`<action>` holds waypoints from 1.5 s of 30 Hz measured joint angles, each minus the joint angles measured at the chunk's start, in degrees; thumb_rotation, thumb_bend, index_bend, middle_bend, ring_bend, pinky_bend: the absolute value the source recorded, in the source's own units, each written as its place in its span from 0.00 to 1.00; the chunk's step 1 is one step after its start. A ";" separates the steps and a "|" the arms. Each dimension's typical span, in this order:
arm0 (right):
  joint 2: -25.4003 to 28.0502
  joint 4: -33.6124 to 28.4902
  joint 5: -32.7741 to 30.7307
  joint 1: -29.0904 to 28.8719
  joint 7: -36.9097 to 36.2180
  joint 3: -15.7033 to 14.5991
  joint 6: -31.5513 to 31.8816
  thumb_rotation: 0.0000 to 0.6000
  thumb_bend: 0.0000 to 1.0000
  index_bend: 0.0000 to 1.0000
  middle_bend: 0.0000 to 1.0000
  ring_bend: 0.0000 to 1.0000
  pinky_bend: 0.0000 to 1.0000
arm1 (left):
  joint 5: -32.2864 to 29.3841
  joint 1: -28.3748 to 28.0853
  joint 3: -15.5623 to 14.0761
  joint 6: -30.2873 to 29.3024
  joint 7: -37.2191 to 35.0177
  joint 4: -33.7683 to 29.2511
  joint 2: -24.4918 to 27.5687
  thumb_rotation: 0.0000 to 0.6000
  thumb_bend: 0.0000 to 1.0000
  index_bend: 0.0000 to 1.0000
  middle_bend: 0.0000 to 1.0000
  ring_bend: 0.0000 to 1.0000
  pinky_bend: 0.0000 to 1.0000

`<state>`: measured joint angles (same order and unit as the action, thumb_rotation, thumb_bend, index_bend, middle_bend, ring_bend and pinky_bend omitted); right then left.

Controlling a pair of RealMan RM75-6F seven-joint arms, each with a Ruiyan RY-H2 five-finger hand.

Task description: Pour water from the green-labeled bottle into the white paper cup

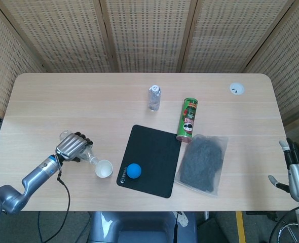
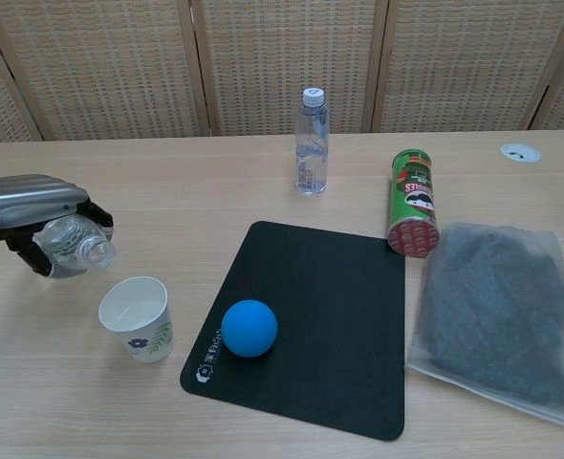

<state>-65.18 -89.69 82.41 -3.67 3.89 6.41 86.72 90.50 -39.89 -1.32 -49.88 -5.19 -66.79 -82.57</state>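
Clear plastic shows between the fingers of the left hand (image 2: pixel 35 215), which grips a tilted bottle (image 2: pixel 75 243) with its open neck pointing down and toward the white paper cup (image 2: pixel 138 318); the mouth sits just above and to the left of the cup's rim, not over its middle (no label colour can be made out on the held bottle). From the head view the same hand (image 1: pixel 73 147) wraps the bottle (image 1: pixel 90 157) close beside the cup (image 1: pixel 104 168), near the front left of the wooden table (image 1: pixel 78 101). The cup stands upright, a small flower print on its side. To its right lies a black mat (image 2: pixel 320 325) with a blue ball (image 2: pixel 249 328) resting on its near left part. A second capped water bottle (image 2: pixel 312 142) stands upright further back, and a green can (image 2: pixel 412 203) lies by the mat's far right corner, touching a clear bag of dark material (image 2: pixel 502 320). The right hand (image 1: pixel 297 169) shows only at the head view's right edge, off the table, fingers straight and spread, holding nothing.
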 measured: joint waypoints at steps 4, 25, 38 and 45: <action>0.18 -0.04 0.04 0.06 -0.46 0.02 0.05 1.00 0.00 0.00 0.00 0.00 0.00 | -1.11 -0.18 0.23 0.49 4.32 -0.81 -0.12 1.00 0.55 0.64 0.51 0.37 0.43; 0.86 -0.45 0.07 0.28 -1.79 0.08 0.08 1.00 0.00 0.00 0.00 0.00 0.00 | -3.93 -0.29 0.37 0.52 14.19 -0.56 -1.70 1.00 0.55 0.64 0.51 0.37 0.43; 1.22 -0.55 0.10 0.40 -2.67 0.15 0.15 1.00 0.00 0.00 0.00 0.00 0.00 | -3.39 -0.50 0.35 -1.35 21.29 -0.77 -2.10 1.00 0.55 0.64 0.51 0.37 0.34; 1.27 -0.57 -0.05 0.37 -2.78 0.19 -0.01 1.00 0.00 0.00 0.00 0.00 0.00 | -3.68 -0.51 0.46 -1.61 21.02 -1.09 -2.06 1.00 0.55 0.64 0.51 0.37 0.33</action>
<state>-63.91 -90.26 82.36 -3.30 1.11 6.60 86.71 86.82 -40.40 -0.86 -51.50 15.83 -67.88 -84.62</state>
